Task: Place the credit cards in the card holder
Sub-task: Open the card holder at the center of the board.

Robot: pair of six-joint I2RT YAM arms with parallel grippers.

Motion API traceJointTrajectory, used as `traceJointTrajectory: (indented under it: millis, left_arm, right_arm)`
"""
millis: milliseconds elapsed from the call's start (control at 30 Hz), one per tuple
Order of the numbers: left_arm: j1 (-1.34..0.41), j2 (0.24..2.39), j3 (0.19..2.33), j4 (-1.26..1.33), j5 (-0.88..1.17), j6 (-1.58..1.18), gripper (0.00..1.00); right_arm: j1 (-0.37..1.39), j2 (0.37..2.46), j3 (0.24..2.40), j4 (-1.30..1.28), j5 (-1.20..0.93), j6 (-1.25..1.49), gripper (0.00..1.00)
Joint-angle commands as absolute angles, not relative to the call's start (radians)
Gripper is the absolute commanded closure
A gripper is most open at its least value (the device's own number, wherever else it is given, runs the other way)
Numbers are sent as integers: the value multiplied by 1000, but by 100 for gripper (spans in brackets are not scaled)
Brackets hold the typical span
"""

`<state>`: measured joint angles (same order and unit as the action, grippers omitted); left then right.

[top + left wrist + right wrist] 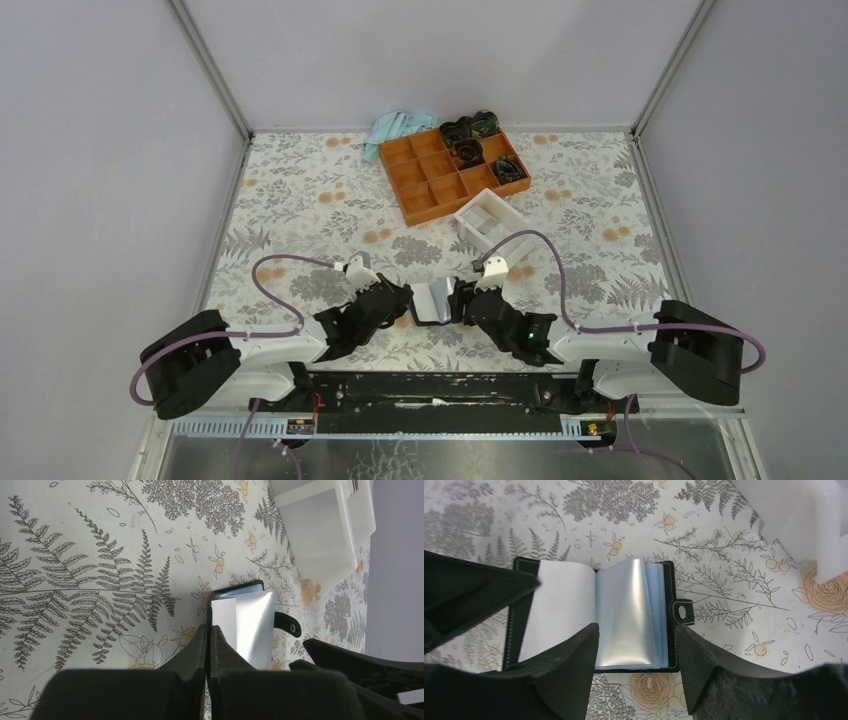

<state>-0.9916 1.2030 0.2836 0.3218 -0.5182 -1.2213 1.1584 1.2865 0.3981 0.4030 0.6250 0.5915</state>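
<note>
Floral table (300,200), card holder (594,615) open, orange tray (412,172) overhead only

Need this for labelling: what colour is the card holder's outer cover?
Black, white-stitched card holder; right wrist view best.

The left gripper (208,630) covered the near part of the card holder (252,625) in its own wrist view, so whether its pressed-together tips pinched the white page could not be told. The right gripper's (635,627) fingers (569,660) hid the holder's lower edge. The white box (315,530) ran off the top edge. A striped sliver (355,485) inside it was possibly a card. The dark items (468,152) in the orange tray (432,192) were too small to name.
</note>
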Motion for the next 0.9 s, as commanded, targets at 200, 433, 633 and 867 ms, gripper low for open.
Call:
traceJointTrajectory:
  millis: [200, 433, 633, 867]
  left_arm:
    - [-985, 1206, 276, 349, -534, -1213, 100]
    - [-985, 1207, 291, 341, -535, -1203, 100]
    - [-985, 1208, 293, 341, -532, -1202, 100]
    - [-985, 1209, 288, 345, -530, -1205, 100]
  right_arm:
    - [1156, 1237, 410, 370, 581, 650, 34]
    - [1155, 1295, 410, 399, 571, 666, 34]
    - [1155, 1336, 404, 433, 567, 675, 34]
    - [1154, 1356, 403, 471, 545, 682, 33]
